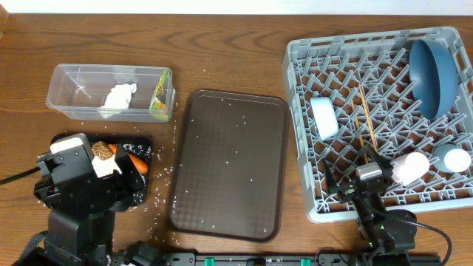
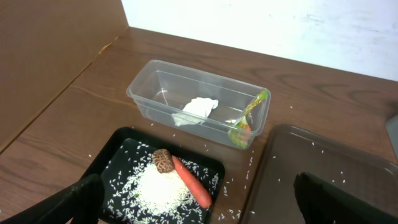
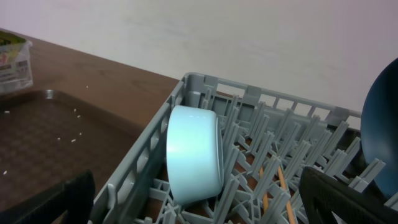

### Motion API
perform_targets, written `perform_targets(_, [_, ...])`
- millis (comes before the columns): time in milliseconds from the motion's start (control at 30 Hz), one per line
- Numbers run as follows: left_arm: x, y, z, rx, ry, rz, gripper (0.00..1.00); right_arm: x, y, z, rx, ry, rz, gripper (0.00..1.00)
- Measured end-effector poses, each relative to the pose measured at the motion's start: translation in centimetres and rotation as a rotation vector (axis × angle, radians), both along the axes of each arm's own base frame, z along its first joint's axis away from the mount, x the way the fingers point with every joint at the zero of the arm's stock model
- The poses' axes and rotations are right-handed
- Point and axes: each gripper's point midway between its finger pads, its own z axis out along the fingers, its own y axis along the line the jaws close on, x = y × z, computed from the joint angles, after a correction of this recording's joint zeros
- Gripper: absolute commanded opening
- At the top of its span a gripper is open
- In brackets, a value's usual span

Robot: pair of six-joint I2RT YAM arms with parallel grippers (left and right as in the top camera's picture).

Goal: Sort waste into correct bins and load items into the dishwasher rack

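The clear tub (image 1: pixel 74 92) holds the crumpled napkin (image 2: pixel 199 109) and the yellow-green wrapper (image 2: pixel 247 118). The black tray (image 2: pixel 124 146) carries a pile of rice (image 2: pixel 161 186), the carrot (image 2: pixel 191 182) and the brown lump (image 2: pixel 163 158). My left gripper (image 2: pixel 199 208) hangs open above this tray with nothing between its fingers. In the grey rack (image 1: pixel 295 74) are the dark-blue dish (image 1: pixel 434 74), light-blue cup (image 3: pixel 193 155), chopsticks (image 1: pixel 366 118), pale-pink cup (image 1: pixel 410 166) and white bowl (image 1: pixel 452 159). My right gripper (image 3: pixel 205 208) is open and empty over the rack's near edge.
The brown serving tray (image 1: pixel 229 162) lies between the bins and the rack, with rice grains scattered on it. More loose grains (image 1: pixel 166 174) dot the table between the black tray and the serving tray. A brown wall stands at the left in the left wrist view.
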Motion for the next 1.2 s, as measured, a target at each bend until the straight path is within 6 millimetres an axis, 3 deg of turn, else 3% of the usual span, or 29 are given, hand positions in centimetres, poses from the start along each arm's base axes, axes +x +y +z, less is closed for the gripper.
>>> perform_targets(467, [-0.9, 1.4, -0.9, 0.113, 0.075, 0.014, 0.98, 0.0, 0.0, 0.0, 0.000, 0.000, 0.000, 0.99])
perform_targets(633, [0.2, 1.9, -0.2, 0.043, -0.019, 0.066, 0.98, 0.0, 0.0, 0.0, 0.000, 0.000, 0.000, 0.99])
perform_targets(800, [2.6, 0.9, -0.2, 0.032, -0.137, -0.032, 0.98, 0.0, 0.0, 0.0, 0.000, 0.001, 0.000, 0.99])
perform_targets(967, [3.7, -0.7, -1.4, 0.061, -0.239, -0.173, 0.98, 0.0, 0.0, 0.0, 0.000, 0.000, 0.000, 0.99])
perform_targets(1200, [3.9, -2.3, -5.6, 0.063, -0.332, -0.282, 0.98, 0.0, 0.0, 0.0, 0.000, 0.001, 0.000, 0.99])
